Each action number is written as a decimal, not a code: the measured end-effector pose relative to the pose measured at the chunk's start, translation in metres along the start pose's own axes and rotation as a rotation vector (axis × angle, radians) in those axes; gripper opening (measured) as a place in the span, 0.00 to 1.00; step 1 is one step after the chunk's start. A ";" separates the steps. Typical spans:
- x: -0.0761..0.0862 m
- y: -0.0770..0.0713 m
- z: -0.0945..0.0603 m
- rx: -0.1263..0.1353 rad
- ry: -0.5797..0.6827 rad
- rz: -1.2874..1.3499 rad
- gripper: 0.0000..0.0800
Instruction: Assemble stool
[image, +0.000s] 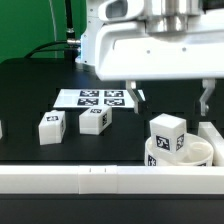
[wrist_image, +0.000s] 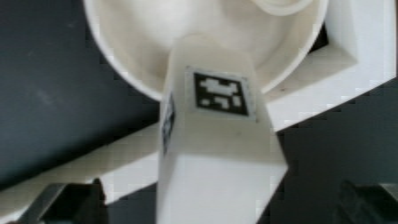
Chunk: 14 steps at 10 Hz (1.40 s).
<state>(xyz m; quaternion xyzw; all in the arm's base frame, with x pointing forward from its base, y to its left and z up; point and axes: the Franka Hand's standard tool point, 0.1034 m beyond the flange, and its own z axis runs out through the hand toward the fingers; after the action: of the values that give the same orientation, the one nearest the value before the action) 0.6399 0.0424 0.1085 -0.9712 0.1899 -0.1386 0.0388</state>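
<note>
Black tabletop (image: 30, 100) is carrying everything you are watching, and a green backdrop is showing behind it toward the exterior view's left. Your landmark is the seat (image: 188, 158), the thick white round disc of the stool. It is lying near the front edge of the table, just behind the long white rail (image: 90, 180) that is running across the foreground.

One upright leg (image: 168, 134) is standing inside the seat's hollow, rising clear of the rim and showing black-and-white marker tags on two of its faces. In the wrist view this same leg is stretching out from the seat with a tag facing the camera.

The gripper (image: 168, 102) is hanging above the seat with its jaws spread wide apart, one finger on each side of the upright leg. The fingertips are sitting higher than the leg's top and are touching nothing (in the wrist view you are only seeing their dark tips at the corners, well clear of the leg).

Toward the exterior view's left of the seat, a second leg (image: 95, 119) is resting on the table, and a third leg (image: 52, 127) is lying farther out. Both are well apart from the seat. Behind them, farther from the seat, the marker board (image: 100, 98) is lying flat.
</note>
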 end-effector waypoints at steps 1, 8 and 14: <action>0.001 0.012 -0.012 -0.001 -0.001 -0.066 0.81; 0.000 0.033 -0.020 -0.010 -0.004 -0.104 0.81; -0.039 0.137 0.012 -0.076 -0.081 -0.138 0.81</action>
<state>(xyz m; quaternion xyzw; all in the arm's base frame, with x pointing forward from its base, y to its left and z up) 0.5596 -0.0692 0.0696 -0.9876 0.1257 -0.0943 0.0000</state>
